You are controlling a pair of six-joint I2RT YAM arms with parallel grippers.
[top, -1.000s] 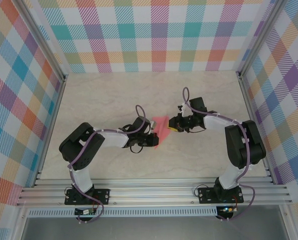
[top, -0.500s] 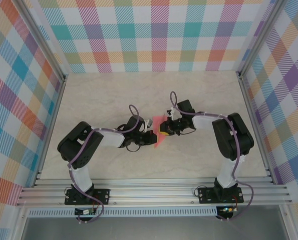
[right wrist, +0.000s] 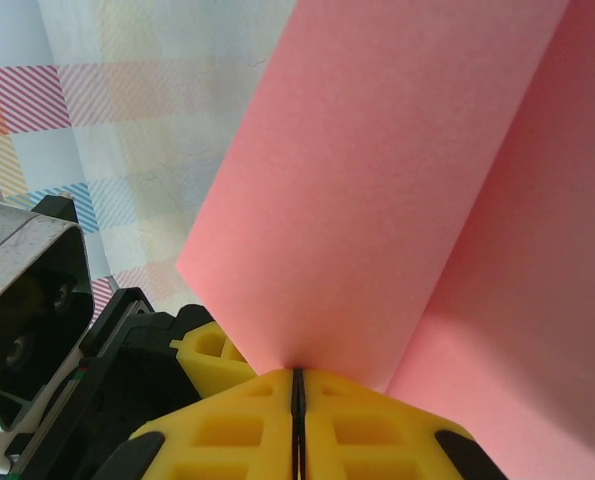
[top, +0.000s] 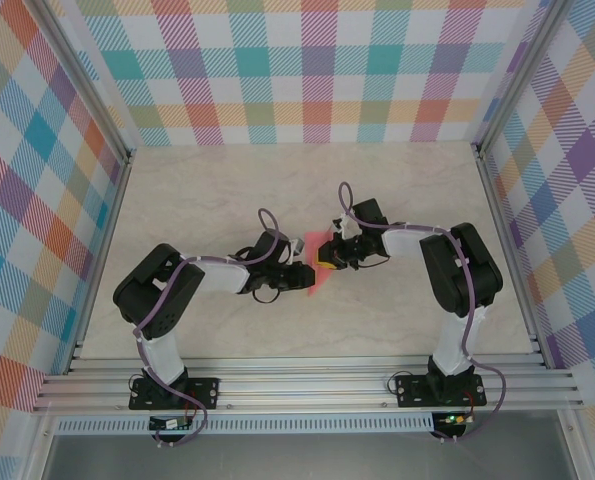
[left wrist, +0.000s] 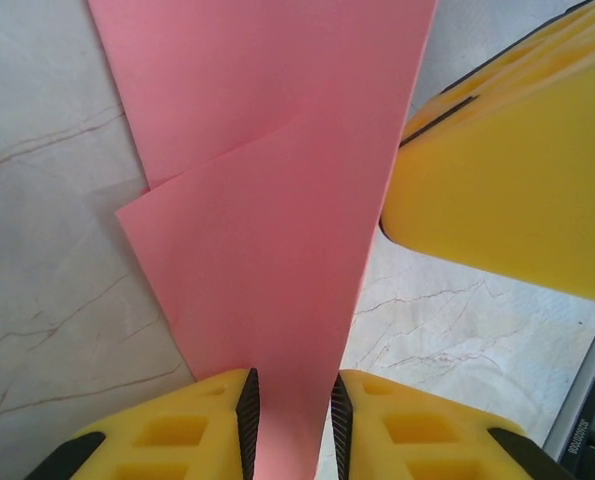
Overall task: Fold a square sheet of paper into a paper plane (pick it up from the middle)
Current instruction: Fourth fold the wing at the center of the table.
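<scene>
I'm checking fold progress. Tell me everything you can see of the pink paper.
The pink paper is thin, matte, plain salmon and already partly folded: the left wrist view shows overlapping layers narrowing to a strip. It sits mid-workspace over the marble table, between both arms. The right gripper is shut on one edge, and the narrow end runs between the left gripper's parted fingers.

Right gripper hides much of the paper plane (wrist views crop it).
</scene>
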